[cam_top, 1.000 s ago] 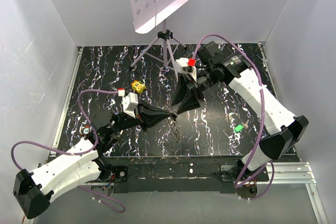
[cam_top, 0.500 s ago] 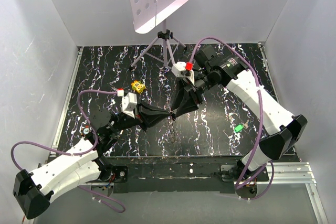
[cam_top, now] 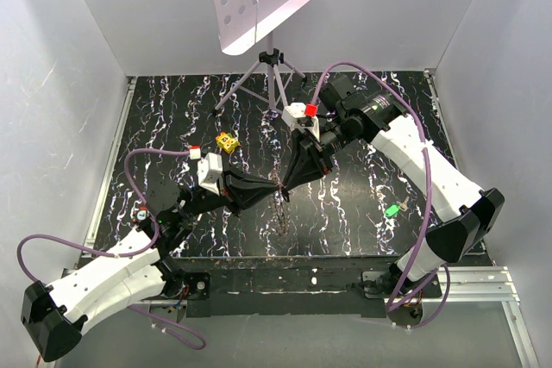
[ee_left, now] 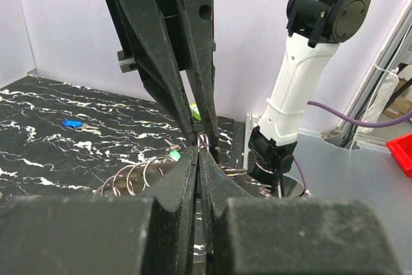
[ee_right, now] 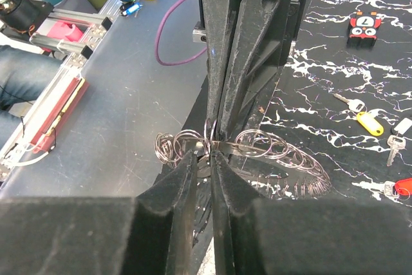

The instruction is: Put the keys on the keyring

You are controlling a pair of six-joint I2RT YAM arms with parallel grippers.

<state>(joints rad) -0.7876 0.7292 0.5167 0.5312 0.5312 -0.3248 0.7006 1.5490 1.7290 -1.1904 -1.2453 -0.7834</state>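
the left gripper (ee_left: 197, 154) and right gripper (ee_right: 210, 154) stood tip to tip over the middle of the black marbled worktop (cam_top: 172, 118). each pair of jaws was pinched nearly together on the thin wire loops of the keyring (ee_right: 290, 159), which fanned out to either side of the tips. a green key (cam_top: 392, 210) lay well apart to the right. a yellow key (ee_right: 368, 120) and a blue key (ee_left: 72, 122) lay loose on the worktop.
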